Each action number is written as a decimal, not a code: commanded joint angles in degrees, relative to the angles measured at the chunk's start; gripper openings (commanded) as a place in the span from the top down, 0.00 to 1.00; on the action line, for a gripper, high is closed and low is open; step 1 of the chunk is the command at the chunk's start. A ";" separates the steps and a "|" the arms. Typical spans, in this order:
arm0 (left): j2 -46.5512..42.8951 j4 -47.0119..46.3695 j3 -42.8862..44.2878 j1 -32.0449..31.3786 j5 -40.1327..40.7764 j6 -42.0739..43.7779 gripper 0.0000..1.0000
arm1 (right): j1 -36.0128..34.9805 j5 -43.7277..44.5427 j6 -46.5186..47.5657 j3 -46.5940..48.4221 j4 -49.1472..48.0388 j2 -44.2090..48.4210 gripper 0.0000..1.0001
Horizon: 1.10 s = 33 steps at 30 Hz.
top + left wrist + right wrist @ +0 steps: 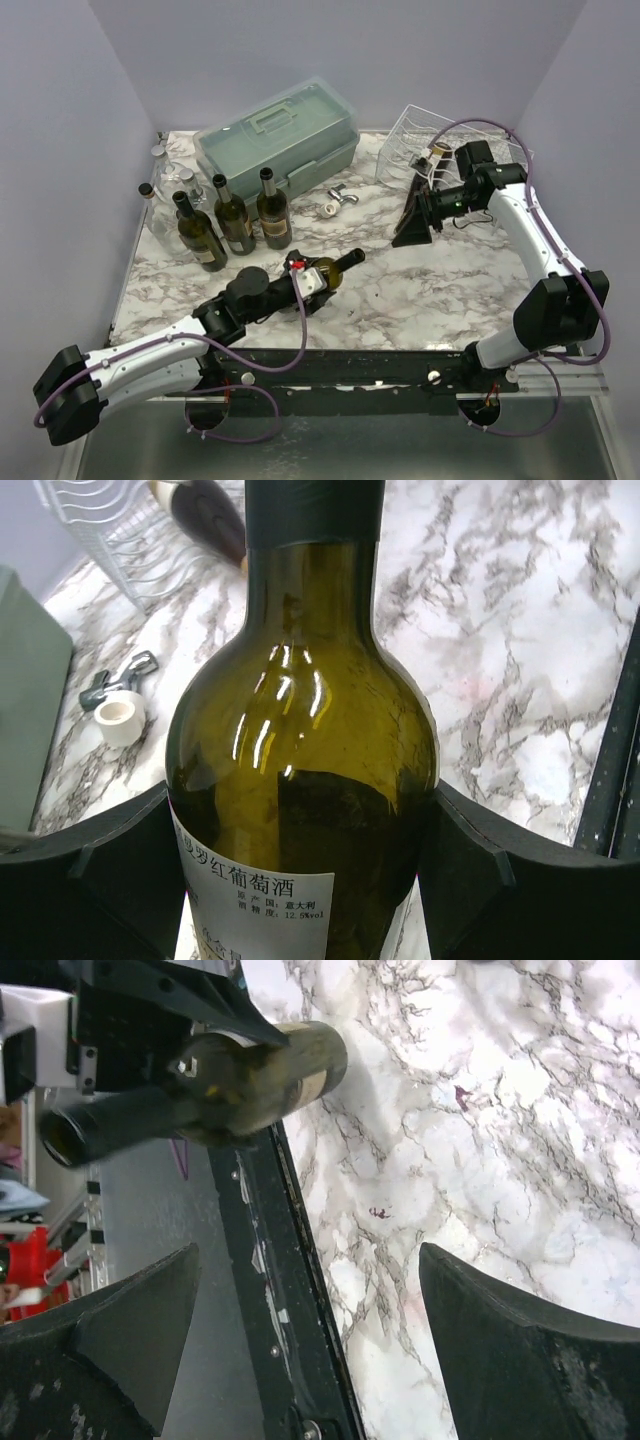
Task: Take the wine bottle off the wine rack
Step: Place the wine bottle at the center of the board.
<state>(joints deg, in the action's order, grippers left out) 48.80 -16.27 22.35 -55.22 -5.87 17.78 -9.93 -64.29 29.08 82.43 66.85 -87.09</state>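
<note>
A dark green wine bottle [325,270] with a white label is tilted low over the front middle of the table, neck pointing right. My left gripper [308,277] is shut on its body; in the left wrist view the bottle [300,730] fills the gap between both fingers [90,880]. The white wire wine rack [440,135] stands at the back right, well away from the bottle. My right gripper [410,225] hangs open in front of the rack with nothing in it. In the right wrist view its fingers [520,1350] are spread wide and the held bottle [240,1075] shows at top left.
A pale green toolbox [275,140] stands at the back centre. Three dark bottles [233,215] stand upright at the left, with clear glass ones [160,190] behind them. A white stopper [329,208] and a small metal piece [346,194] lie mid-table. A dark object [205,515] lies by the rack.
</note>
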 commanded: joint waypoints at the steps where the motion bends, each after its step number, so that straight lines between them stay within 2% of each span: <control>1: -6.01 -9.84 -1.60 2.83 3.10 -7.17 1.00 | 2.39 -5.63 0.31 -4.81 -5.23 2.16 0.06; 8: -14.10 -15.18 -7.60 9.84 6.17 -14.17 1.00 | 3.48 -7.03 0.95 -10.99 -9.43 3.00 0.06; 14: -20.36 -23.28 -14.37 13.31 16.00 -15.48 1.00 | 4.63 -8.77 1.64 -16.70 -13.95 1.90 0.06; 17: -21.16 -28.34 -17.30 13.89 21.71 -15.80 1.00 | 5.35 -8.84 4.74 -17.05 -11.75 -0.34 0.06; 22: -18.14 -37.10 -20.03 14.94 28.26 -15.46 1.00 | 5.90 -10.02 9.46 -16.95 -7.14 -2.56 0.06; 33: -5.12 -57.53 -24.30 17.81 34.65 -14.74 1.00 | 6.25 -10.05 9.68 -17.83 -7.26 -1.26 0.05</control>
<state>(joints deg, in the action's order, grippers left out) 40.45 -55.40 0.49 -38.68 24.84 3.09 -4.25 -72.31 37.19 65.47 58.65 -89.36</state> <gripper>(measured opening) 0.752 0.944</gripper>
